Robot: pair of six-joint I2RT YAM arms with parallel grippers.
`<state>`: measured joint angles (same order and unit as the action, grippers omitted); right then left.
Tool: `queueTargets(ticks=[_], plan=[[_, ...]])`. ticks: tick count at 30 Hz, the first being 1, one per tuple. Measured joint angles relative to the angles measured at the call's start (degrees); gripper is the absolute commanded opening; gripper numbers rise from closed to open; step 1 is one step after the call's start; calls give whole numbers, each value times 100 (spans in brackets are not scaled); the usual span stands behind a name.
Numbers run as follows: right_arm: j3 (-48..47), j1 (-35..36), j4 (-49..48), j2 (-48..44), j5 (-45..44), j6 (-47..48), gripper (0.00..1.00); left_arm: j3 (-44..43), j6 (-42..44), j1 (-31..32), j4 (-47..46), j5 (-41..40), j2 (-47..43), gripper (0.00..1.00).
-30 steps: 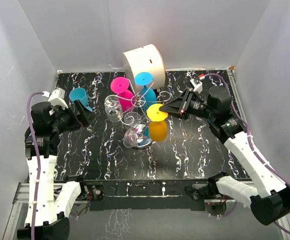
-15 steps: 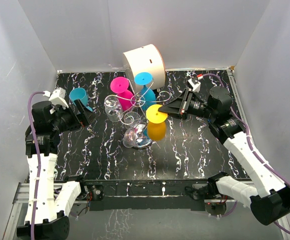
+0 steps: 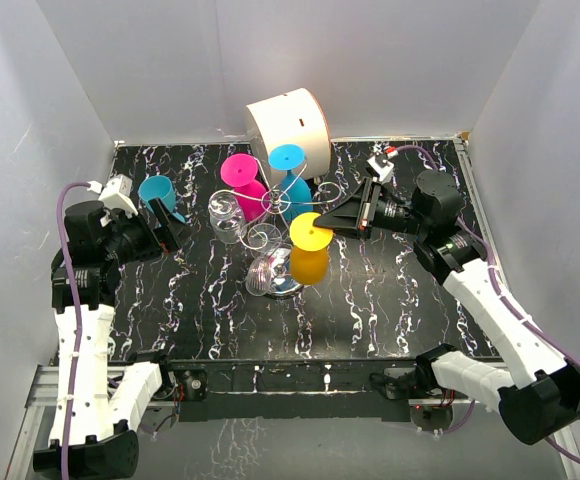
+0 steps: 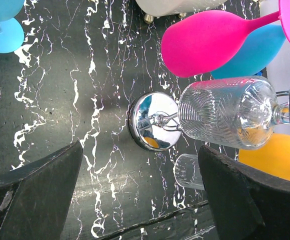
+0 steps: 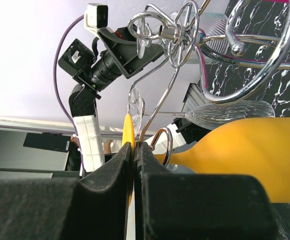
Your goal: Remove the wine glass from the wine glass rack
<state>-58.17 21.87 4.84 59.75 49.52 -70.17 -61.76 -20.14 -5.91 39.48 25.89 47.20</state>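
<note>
The wine glass rack is a silver wire stand on a round chrome base in the middle of the table. A yellow wine glass hangs on its right side, foot up. My right gripper is shut on the edge of that foot. In the right wrist view the yellow bowl lies to the right, with a rack loop by the stem. My left gripper is open and empty, left of the rack; its fingers frame the chrome base.
Pink, blue and clear glasses hang on the rack, and another clear glass hangs there too. A blue glass stands by my left gripper. A white drum sits behind the rack.
My right gripper has shifted slightly left with the yellow foot in it. The yellow bowl has swung left toward the rack base. The left arm has not moved.
</note>
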Motion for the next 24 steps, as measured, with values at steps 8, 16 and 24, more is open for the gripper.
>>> queueTargets(ticks=[8,16,24], plan=[[-13,59,-52,160,63,-22,0,0,4,0,2,0,0,99],[-66,350,-264,363,-31,-157,0,0,35,0,20,-4,-2,99],[-66,391,-358,363,-629,-304,0,-2,105,0,133,-31,-2,99]])
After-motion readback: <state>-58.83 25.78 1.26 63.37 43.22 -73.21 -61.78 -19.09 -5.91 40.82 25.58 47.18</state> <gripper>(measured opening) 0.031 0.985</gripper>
